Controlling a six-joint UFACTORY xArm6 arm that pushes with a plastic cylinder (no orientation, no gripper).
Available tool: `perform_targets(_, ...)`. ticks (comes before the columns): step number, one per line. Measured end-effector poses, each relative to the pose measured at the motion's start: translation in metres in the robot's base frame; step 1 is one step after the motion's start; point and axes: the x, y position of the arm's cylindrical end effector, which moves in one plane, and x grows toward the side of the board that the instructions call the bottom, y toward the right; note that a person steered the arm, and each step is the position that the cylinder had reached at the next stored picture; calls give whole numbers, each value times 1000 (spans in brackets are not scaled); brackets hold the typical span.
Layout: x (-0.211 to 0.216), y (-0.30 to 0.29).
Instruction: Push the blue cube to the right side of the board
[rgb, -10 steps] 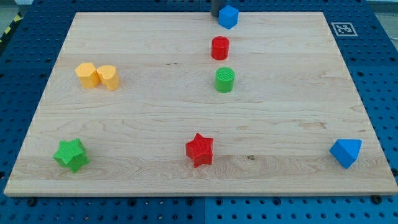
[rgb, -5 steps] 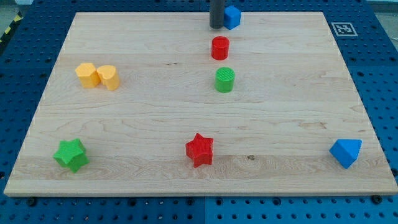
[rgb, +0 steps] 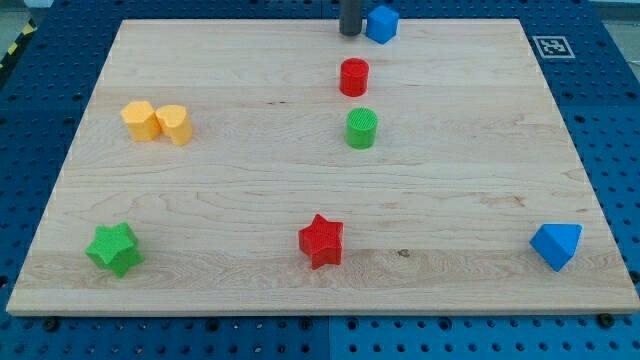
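The blue cube (rgb: 381, 24) sits near the board's top edge, a little right of the middle. My tip (rgb: 350, 33) is just to the cube's left, with a small gap between them. The rod rises out of the view's top. The wooden board (rgb: 480, 150) fills most of the view.
A red cylinder (rgb: 354, 77) and a green cylinder (rgb: 361, 128) stand below the tip. A yellow hexagon (rgb: 140, 119) and a yellow heart (rgb: 174, 124) are at the left. A green star (rgb: 114, 249), a red star (rgb: 321, 240) and a blue wedge-shaped block (rgb: 556, 245) lie along the bottom.
The blue cube has slid a little to the right along the top edge. My tip stayed low beside its left side and moved slightly right.
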Motion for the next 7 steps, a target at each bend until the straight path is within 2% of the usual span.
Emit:
perform_targets(2,0,24)
perform_targets(5,-21,2)
perform_targets(7,4,6)
